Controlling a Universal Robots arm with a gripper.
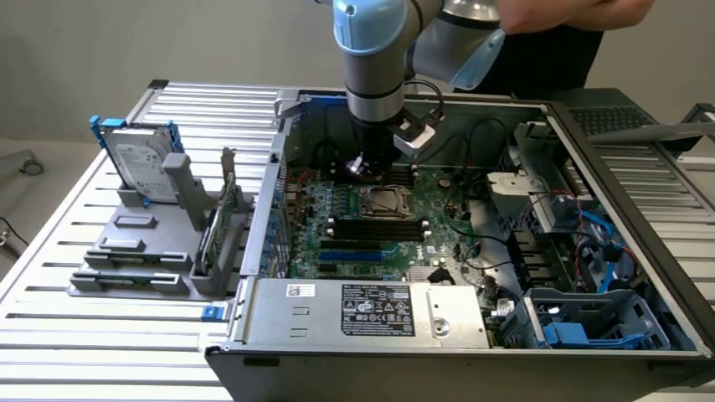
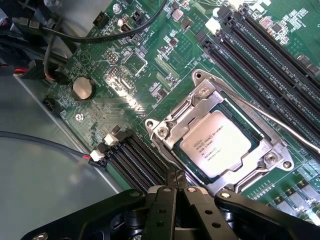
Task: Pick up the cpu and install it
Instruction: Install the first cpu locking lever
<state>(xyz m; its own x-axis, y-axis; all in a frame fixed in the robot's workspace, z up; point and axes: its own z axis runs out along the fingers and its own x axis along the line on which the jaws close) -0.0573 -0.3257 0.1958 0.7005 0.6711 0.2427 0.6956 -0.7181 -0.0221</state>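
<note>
One chip, the cpu (image 2: pixel 216 149), is sitting in its socket (image 2: pixel 165 134) inside the computer case (image 1: pixel 625 209); the gripper (image 2: pixel 175 176) is hovering closed, empty, over the motherboard.

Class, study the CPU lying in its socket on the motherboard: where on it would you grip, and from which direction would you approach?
Grip the cpu by two opposite edges, coming straight down from above. It lies flat and face-up, recessed in the metal-framed socket, so only the top is open, and its thin edges leave little room for fingers. The shut gripper sits just beside it, holding nothing.
</note>
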